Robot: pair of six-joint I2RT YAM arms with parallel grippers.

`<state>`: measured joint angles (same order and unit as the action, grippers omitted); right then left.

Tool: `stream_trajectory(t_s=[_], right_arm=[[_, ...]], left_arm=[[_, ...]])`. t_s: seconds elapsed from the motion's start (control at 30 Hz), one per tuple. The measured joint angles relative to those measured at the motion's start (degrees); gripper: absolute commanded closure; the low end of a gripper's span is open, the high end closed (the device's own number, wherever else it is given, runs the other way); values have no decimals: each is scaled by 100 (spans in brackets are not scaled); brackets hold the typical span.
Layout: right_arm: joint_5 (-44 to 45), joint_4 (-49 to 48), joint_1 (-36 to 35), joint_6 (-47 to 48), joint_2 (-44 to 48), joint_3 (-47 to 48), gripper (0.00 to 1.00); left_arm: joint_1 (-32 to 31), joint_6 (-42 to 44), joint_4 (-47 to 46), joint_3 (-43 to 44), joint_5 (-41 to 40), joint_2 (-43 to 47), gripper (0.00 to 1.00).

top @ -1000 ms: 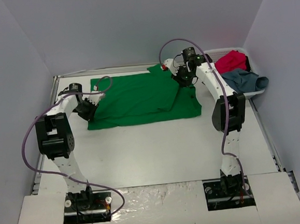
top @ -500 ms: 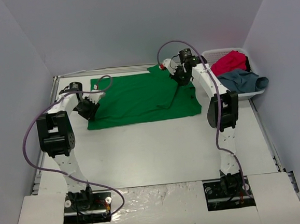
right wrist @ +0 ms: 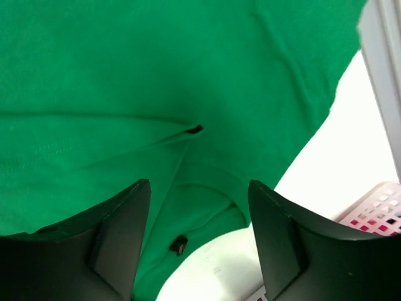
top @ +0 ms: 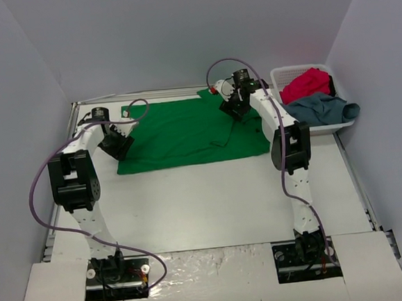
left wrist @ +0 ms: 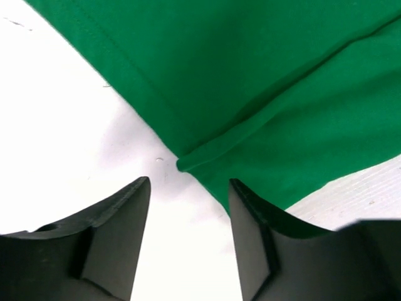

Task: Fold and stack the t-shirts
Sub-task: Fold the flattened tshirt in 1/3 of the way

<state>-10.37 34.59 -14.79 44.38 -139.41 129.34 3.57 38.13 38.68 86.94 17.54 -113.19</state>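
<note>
At opposite ends of the green t-shirt (top: pixel 179 135), your left tool (left wrist: pixel 188 188) and right tool (right wrist: pixel 199 187) hang parted, empty, so its fold lies flat

No text, brand or number is legible; the small dark tag (right wrist: pixel 178 244) on the green t-shirt (right wrist: pixel 125 75) is unreadable.
</note>
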Motion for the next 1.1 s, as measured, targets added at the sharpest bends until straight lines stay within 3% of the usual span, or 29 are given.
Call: stream_trajectory(t_s=[0.2, 0.27, 0.43, 0.57, 0.8, 1.1], right_arm=[[72, -341, -109, -251, 260, -400, 39], [46, -367, -173, -251, 544, -763, 44], [-221, -422, -417, -164, 1414, -1799, 74], [-479, -411, -686, -70, 1838, -2391, 74], [-684, -275, -1008, -22, 1683, -2553, 74], [-688, -181, -1038, 26, 1075, -2540, 58]], left_arm=[[0, -184, -79, -210, -164, 514, 38], [0, -289, -175, -372, -219, 866, 35], [28, -522, -332, -710, -286, 1633, 34], [94, -673, -442, -953, -306, 1860, 34], [192, -846, -476, -1200, -328, 1847, 34], [208, -885, -568, -1259, -326, 1808, 34]])
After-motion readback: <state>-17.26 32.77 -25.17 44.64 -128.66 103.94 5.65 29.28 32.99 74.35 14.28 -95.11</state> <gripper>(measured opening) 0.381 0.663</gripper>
